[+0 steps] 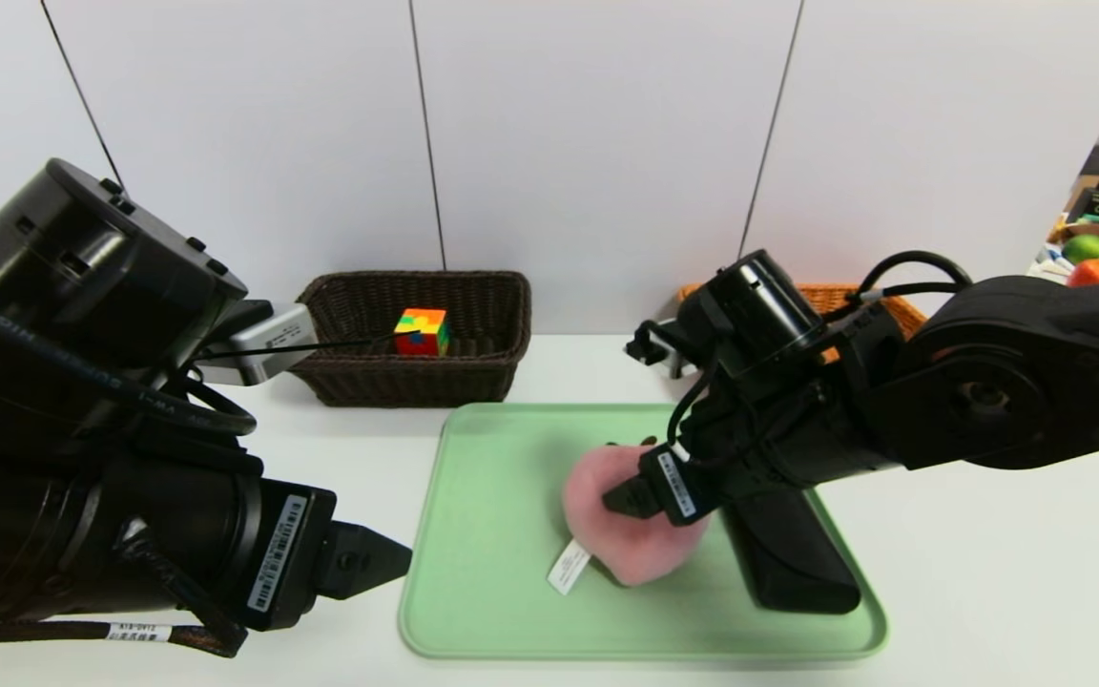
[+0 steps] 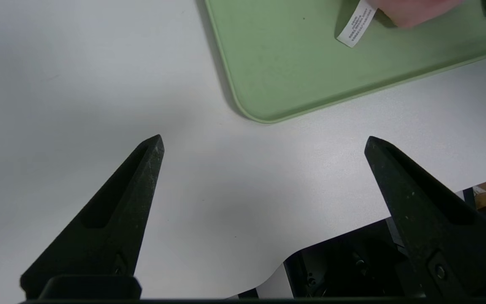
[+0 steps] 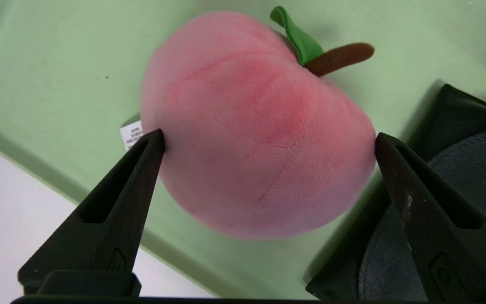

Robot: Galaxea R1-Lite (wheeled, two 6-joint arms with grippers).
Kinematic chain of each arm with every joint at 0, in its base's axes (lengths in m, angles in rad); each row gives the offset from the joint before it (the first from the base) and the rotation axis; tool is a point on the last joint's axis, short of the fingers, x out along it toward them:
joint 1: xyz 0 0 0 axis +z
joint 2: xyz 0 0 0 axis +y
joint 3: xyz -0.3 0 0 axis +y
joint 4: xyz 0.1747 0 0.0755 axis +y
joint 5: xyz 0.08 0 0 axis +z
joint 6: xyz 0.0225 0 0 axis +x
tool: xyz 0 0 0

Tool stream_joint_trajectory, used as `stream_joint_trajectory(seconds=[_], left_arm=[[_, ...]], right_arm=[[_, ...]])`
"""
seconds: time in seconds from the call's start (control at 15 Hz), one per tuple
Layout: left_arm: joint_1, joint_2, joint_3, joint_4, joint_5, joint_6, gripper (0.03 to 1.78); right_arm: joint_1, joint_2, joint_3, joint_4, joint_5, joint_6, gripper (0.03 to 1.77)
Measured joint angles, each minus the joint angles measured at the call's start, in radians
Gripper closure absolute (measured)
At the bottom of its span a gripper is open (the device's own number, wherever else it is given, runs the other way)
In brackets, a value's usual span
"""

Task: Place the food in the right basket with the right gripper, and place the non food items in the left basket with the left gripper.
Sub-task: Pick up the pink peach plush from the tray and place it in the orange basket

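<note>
Straddling 1 plush peach (image 3: pixel 255 139), right hand (image 3: pixel 268 143) spread; 2 baskets behind

From the head camera you looked forward and down across the whole desk (image 1: pixel 988 572) to the wall. Your left wrist camera faced down from near the desk's front edge, catching only a near corner of the green tray (image 2: pixel 268 76). Your right wrist camera sat very close over that same tray (image 3: pixel 57 63), which all three views shared.
</note>
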Motion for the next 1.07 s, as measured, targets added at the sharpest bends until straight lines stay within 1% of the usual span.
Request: stream_joint_trajectory(seconds=[0.27, 0.4, 0.6, 0.67, 0.8, 0.93, 1.07], left_arm=[[0.001, 0.001, 0.0, -0.001, 0.0, 0.0, 0.12], [0.001, 0.001, 0.0, -0.001, 0.0, 0.0, 0.12], [0.002, 0.003, 0.0, -0.001, 0.0, 0.0, 0.12], [0.003, 0.004, -0.001, -0.001, 0.0, 0.001, 0.12], [0.004, 0.006, -0.001, -0.003, 0.001, 0.002, 0.12], [0.004, 0.007, -0.003, -0.003, 0.001, 0.001, 0.12], [0.005, 0.007, -0.003, -0.003, 0.002, 0.001, 0.12]], right_arm=[[0.016, 0.055, 0.006, -0.004, -0.006, -0.003, 0.1], [0.028, 0.078, 0.005, -0.006, -0.029, -0.004, 0.1], [0.039, 0.09, 0.003, -0.005, -0.027, -0.003, 0.11], [0.04, 0.09, 0.002, -0.004, -0.03, -0.002, 0.3], [0.042, 0.084, 0.001, -0.003, -0.032, 0.001, 0.59], [0.042, 0.077, 0.0, -0.002, -0.032, 0.002, 0.8], [0.042, 0.07, -0.002, -0.002, -0.033, 0.007, 0.94]])
